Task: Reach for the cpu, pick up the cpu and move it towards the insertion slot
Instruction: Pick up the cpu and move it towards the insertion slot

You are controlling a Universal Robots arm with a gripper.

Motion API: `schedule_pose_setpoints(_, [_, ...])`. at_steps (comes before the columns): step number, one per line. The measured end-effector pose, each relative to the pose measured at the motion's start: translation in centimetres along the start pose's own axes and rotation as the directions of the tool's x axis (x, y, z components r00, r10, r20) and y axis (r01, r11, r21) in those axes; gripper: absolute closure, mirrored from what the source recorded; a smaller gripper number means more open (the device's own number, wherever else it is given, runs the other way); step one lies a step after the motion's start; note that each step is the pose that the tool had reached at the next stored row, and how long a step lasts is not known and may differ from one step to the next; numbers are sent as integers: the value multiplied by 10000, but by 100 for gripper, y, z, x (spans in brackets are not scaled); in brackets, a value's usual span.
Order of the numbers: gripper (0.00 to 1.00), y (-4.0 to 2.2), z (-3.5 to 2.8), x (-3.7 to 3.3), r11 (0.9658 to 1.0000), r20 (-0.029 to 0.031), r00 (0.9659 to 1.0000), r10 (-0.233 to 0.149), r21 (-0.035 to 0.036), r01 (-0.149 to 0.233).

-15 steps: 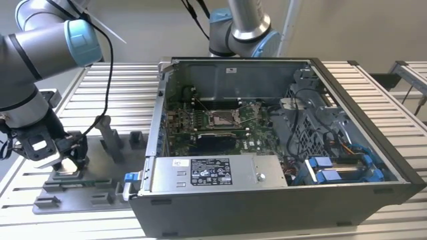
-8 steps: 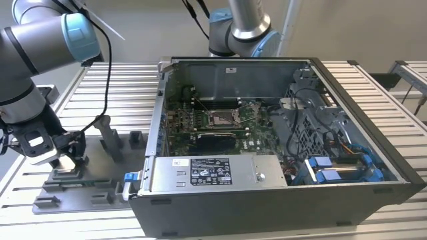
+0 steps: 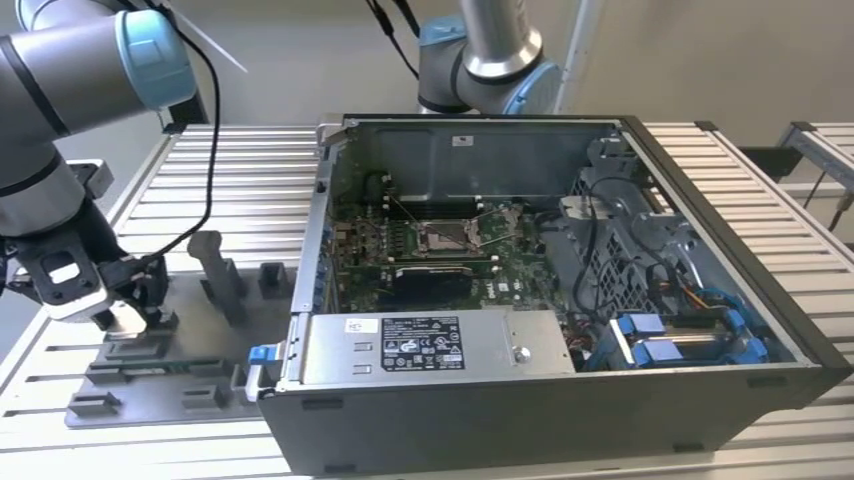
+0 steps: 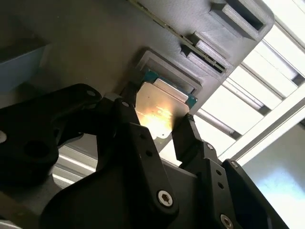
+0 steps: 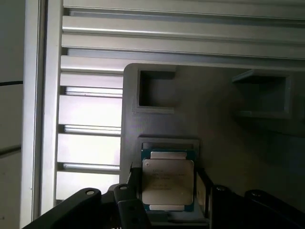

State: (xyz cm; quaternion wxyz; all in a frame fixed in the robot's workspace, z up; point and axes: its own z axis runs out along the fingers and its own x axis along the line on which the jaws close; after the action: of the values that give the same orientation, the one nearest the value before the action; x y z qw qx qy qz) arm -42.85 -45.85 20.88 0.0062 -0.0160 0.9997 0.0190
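My claw sits closest to the lens in both wrist views. Its black fingers are closed, one on each side of the cpu. The cpu is gripped between them. The cpu is held just above the grey tray. In the first wrist view its silvery top carries faint lines of print, too small for me to make out. In the second wrist view glare washes that face to a warm glow.

The exterior view takes in the wider scene. The tray rests on the slatted surface at the exterior view's left, with the open computer case just beside it. The insertion slot sits on the green board, well apart from the cpu. A black label crowded with small print is stuck on the silver power supply box.
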Motion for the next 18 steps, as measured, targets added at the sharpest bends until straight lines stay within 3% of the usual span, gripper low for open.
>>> schedule_pose_setpoints(9, [100, 5, -134, -2, 10000, -1, 10000, 0, 1, 0])
schedule_pose_setpoints(18, [100, 8, -218, -3, 10000, 0, 10000, 0, 1, 0])
